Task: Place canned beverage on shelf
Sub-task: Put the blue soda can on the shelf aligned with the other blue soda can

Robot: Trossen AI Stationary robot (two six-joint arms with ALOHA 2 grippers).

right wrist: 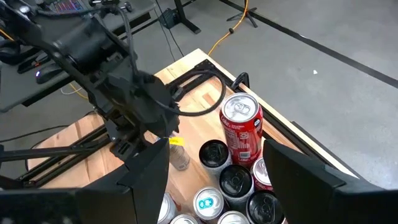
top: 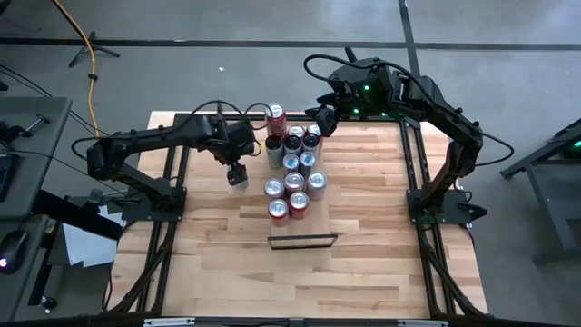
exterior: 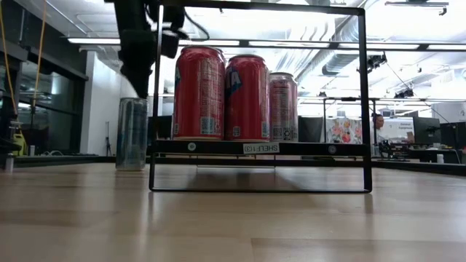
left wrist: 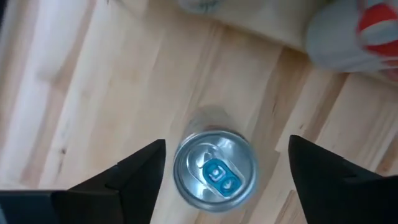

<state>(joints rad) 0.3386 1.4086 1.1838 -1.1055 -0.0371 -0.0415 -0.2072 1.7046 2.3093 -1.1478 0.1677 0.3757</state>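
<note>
Left gripper point(left wrist: 221, 171) hangs directly above a silver can point(left wrist: 215, 168) standing on the table point(top: 363, 263), fingers spread wide, clear of its sides. Can is left of the can cluster point(top: 292, 168). Shelf point(top: 303, 241) is near the front, apart. Right gripper point(top: 324, 120) waits at the back, fingers parted, empty.

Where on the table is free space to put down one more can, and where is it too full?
Free: the broad tabletop on the near side of the shelf, and the strips to each side of the can cluster. Beside the lone silver can under the open left pincer there is bare wood. Crowded: the cluster itself, cans nearly touching, with the right pincer at its far end.
</note>
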